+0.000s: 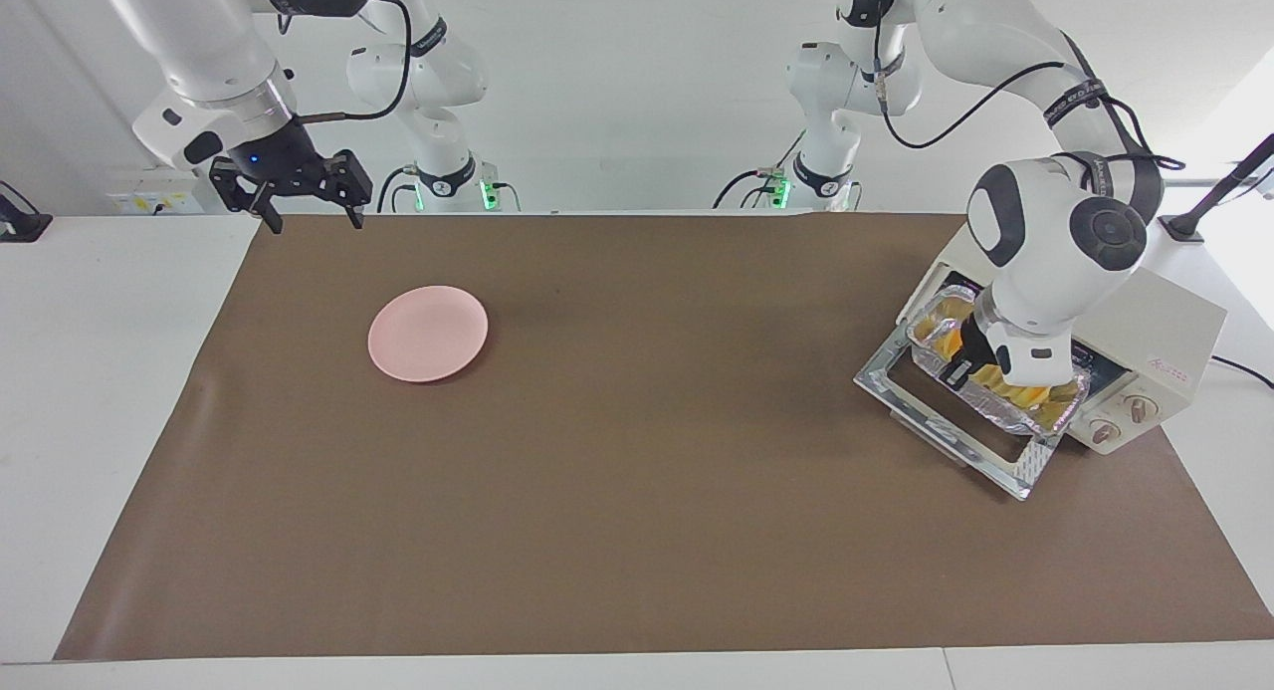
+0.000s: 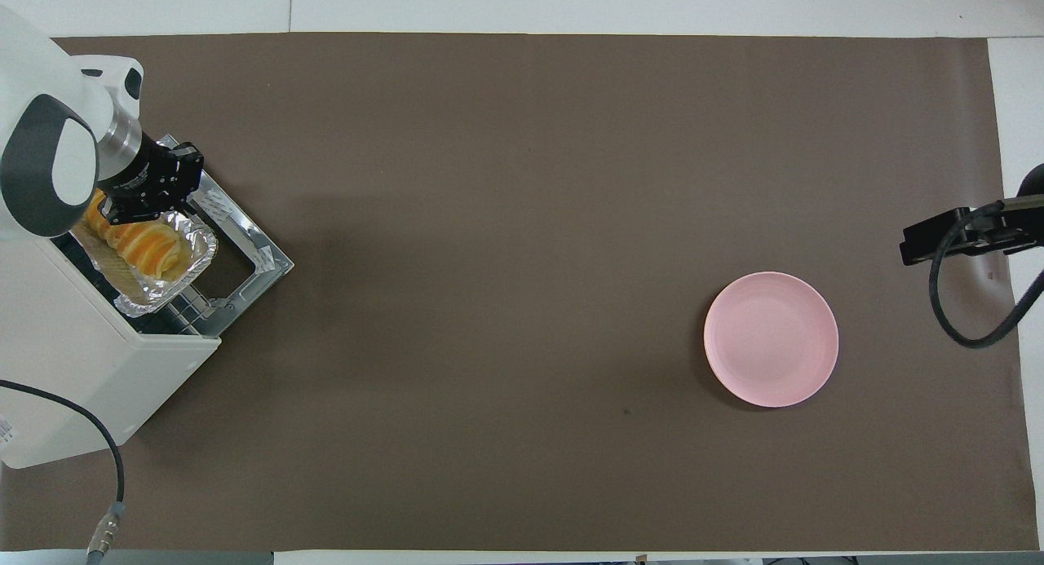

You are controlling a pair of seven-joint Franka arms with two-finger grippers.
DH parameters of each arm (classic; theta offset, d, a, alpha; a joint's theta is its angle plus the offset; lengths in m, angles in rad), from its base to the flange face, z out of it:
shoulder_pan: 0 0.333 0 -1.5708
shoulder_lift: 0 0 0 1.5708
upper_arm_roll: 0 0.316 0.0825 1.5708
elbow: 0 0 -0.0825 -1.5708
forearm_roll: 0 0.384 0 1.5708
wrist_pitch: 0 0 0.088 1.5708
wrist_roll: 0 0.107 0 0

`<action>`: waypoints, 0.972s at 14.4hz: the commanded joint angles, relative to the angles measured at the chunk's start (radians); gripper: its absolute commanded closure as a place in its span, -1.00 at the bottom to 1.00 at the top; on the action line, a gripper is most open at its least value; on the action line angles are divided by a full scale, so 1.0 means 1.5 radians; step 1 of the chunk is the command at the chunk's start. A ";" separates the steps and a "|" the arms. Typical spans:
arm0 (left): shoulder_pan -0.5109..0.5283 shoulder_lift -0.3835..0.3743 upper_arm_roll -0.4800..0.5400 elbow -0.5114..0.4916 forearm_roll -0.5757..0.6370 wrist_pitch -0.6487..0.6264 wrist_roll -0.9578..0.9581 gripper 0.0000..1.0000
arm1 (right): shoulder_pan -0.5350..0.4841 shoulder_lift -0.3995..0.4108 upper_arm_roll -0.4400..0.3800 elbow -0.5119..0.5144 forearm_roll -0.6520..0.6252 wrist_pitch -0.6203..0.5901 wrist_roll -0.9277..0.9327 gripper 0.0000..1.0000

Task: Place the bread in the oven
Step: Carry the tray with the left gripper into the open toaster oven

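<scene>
Left end effector (image 1: 963, 363) seemingly gripping tray (image 1: 995, 403)

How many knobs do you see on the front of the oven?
2. Both knobs sit on the oven front panel, beside the open door at the end farther from the robots: one higher, one lower. The left arm hides part of the oven, so more may be covered.

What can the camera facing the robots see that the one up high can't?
Only the facing camera shows the oven's two knobs. Only the overhead camera shows clearly the bread lying in the foil tray. Both show the left claw gripping that tray at the oven's opening, and the pink plate.
</scene>
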 commanded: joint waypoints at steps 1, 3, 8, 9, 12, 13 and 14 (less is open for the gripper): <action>-0.008 -0.039 0.027 -0.074 0.000 0.039 -0.016 1.00 | -0.011 -0.014 0.008 -0.016 0.002 0.000 -0.010 -1.00; -0.008 -0.046 0.047 -0.097 0.000 0.052 -0.014 1.00 | -0.011 -0.014 0.008 -0.016 0.002 0.000 -0.010 -1.00; 0.010 -0.052 0.057 -0.114 0.001 0.060 -0.008 1.00 | -0.011 -0.014 0.008 -0.016 0.002 0.000 -0.010 -1.00; 0.010 -0.054 0.057 -0.119 0.001 0.063 -0.006 1.00 | -0.011 -0.014 0.008 -0.016 0.002 0.000 -0.010 -1.00; 0.010 -0.059 0.057 -0.129 0.001 0.065 -0.005 1.00 | -0.010 -0.014 0.008 -0.016 0.002 0.000 -0.010 -1.00; 0.010 -0.060 0.056 -0.131 0.001 0.070 0.003 1.00 | -0.010 -0.014 0.008 -0.016 0.002 0.000 -0.010 -1.00; 0.010 -0.060 0.057 -0.131 0.001 0.075 0.026 1.00 | -0.011 -0.014 0.008 -0.016 0.002 0.000 -0.010 -1.00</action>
